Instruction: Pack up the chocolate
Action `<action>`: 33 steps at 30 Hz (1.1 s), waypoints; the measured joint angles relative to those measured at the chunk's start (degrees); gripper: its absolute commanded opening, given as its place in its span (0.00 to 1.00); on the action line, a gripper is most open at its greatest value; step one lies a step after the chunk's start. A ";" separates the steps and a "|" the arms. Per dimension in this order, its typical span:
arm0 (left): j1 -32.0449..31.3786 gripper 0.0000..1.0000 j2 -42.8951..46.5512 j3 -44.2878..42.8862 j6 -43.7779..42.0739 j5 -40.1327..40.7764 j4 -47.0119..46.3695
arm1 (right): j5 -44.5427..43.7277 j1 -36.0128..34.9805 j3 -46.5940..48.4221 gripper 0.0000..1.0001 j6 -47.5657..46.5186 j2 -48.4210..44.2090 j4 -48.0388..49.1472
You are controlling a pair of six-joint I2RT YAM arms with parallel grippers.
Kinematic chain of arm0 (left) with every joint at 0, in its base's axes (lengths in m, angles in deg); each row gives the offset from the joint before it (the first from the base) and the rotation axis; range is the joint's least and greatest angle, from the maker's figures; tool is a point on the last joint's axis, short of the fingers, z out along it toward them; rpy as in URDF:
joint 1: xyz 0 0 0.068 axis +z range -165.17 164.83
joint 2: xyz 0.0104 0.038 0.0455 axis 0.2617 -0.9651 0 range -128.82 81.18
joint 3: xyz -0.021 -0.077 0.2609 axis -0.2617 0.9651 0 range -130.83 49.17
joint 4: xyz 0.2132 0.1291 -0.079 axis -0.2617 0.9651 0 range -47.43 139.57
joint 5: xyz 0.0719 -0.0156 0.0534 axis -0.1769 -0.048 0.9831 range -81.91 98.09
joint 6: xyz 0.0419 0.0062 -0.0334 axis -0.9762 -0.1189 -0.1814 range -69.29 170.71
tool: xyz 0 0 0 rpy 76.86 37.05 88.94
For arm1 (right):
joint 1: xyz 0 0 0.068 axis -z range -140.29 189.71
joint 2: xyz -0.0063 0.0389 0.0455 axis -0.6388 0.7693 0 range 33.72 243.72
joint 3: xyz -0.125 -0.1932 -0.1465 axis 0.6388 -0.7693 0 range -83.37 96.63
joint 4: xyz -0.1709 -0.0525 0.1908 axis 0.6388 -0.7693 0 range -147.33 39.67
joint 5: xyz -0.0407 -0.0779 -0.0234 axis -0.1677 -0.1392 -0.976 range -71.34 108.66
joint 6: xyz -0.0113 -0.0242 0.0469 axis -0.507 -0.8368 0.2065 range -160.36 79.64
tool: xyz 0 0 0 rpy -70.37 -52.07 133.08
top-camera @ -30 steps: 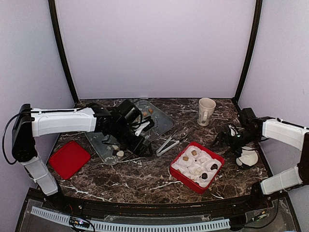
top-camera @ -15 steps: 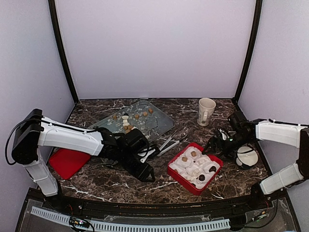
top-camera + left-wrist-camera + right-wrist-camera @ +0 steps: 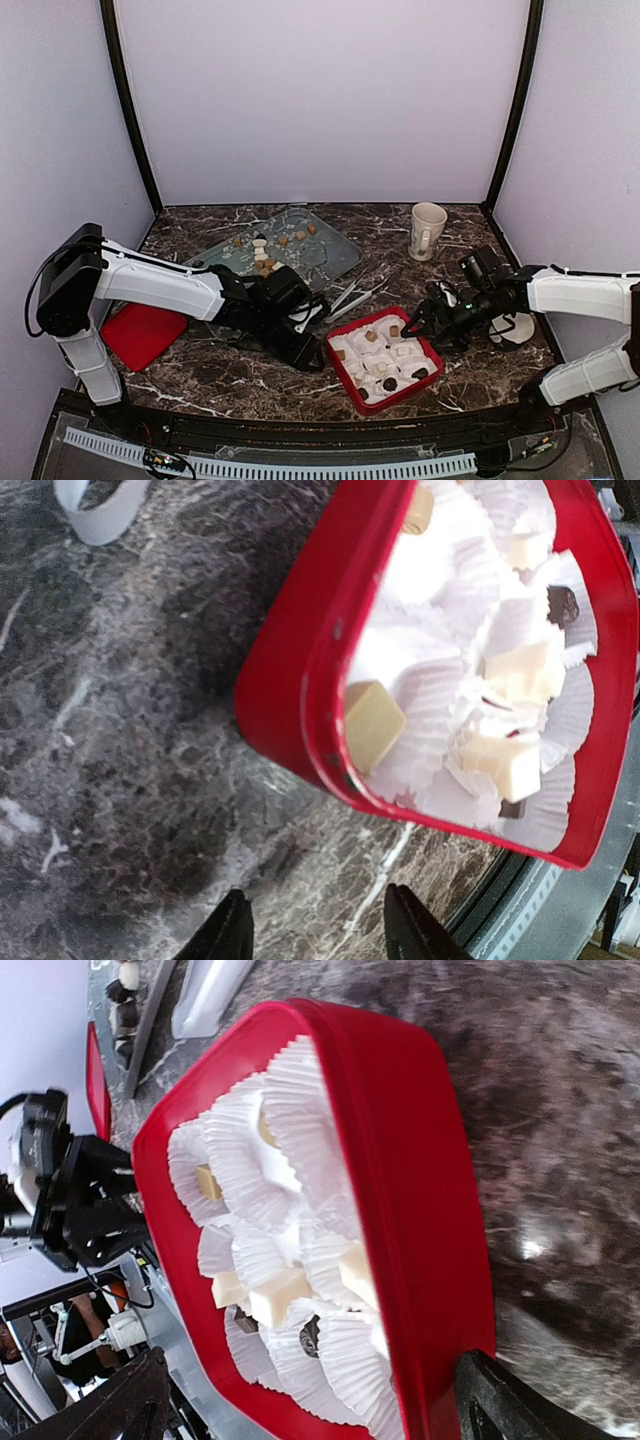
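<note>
The chocolate lies in two places. Several pieces (image 3: 263, 252) sit on the clear tray (image 3: 330, 252). Others rest in white paper cups inside the red box (image 3: 352, 384), such as a cream piece (image 3: 372, 723) and a pale block (image 3: 280, 1295). My left gripper (image 3: 308, 355) hangs low over the marble just left of the box. It is open, and only bare table shows between its fingertips (image 3: 318, 930). My right gripper (image 3: 420, 325) is wide open at the box's right end. The box's end lies between its fingers (image 3: 315, 1400), and one fingertip (image 3: 505, 1400) is against the outer wall.
A red lid (image 3: 140, 335) lies at the front left. Metal tongs (image 3: 350, 295) rest between the tray and the box. A cream mug (image 3: 427, 230) stands at the back right. A white round object (image 3: 515, 328) sits beside the right arm.
My left arm swung from the tray down to the front, beside the box, and its jaws narrowed. My right gripper moved left to the box. The box slid left and turned.
</note>
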 measured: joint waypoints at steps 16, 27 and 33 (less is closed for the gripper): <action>8.28 0.46 -0.13 -0.46 0.09 -1.33 -0.13 | 2.19 -7.69 0.09 1.00 7.52 4.22 10.14; 10.27 0.78 4.72 -1.20 -0.83 2.08 5.42 | 0.87 -8.57 2.38 1.00 6.23 3.61 9.03; 11.72 0.81 16.87 -1.27 0.39 8.31 15.50 | -1.25 -5.70 3.41 1.00 4.31 -2.62 5.73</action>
